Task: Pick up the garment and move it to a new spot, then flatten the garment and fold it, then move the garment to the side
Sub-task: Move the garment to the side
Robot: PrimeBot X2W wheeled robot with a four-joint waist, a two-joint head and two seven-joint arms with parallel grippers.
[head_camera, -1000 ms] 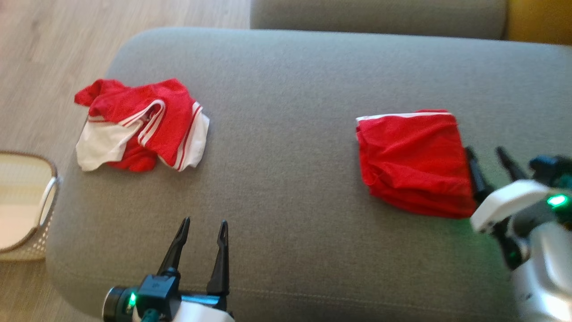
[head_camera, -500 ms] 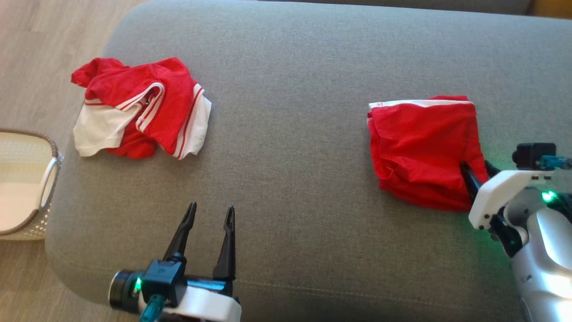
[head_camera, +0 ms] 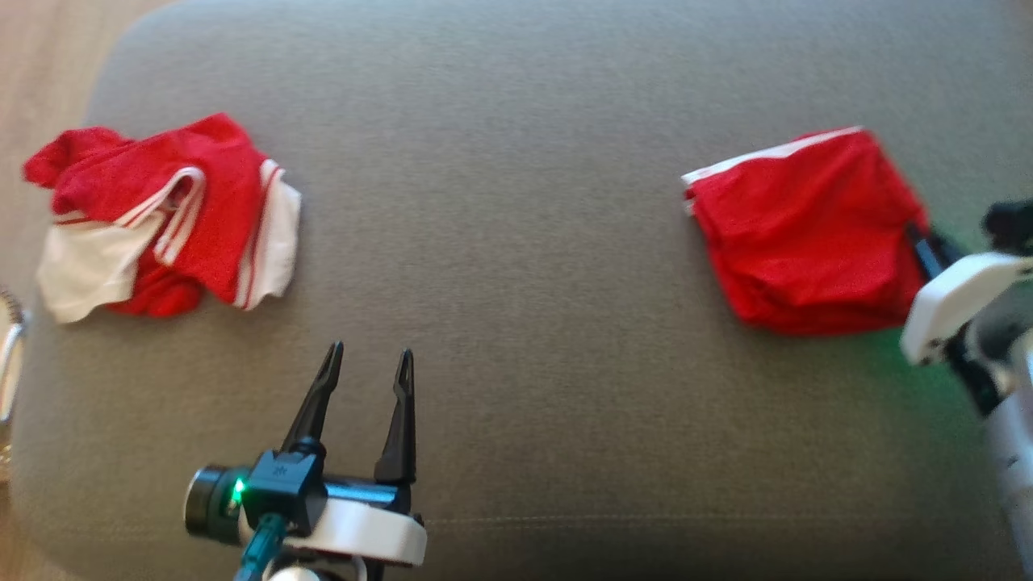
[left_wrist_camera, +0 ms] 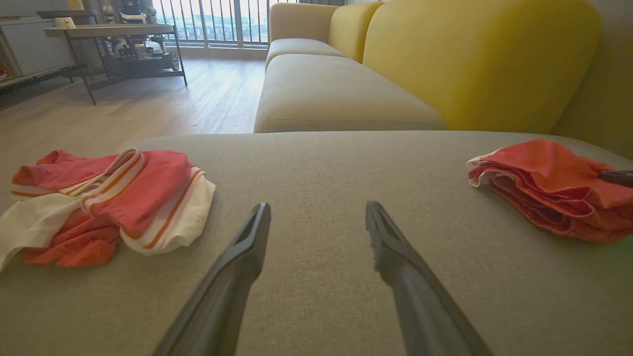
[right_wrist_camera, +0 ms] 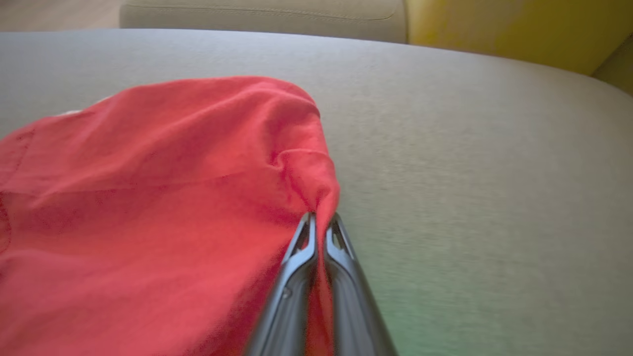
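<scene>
One edge of the folded red fabric garment (head_camera: 807, 234) is clamped in your right gripper (right_wrist_camera: 320, 218); slide it low so folds hold. Your left gripper (head_camera: 370, 352) hangs spread, empty.

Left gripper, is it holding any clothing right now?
No, the left gripper is open above the bare cushion, with nothing between its jaws.
</scene>
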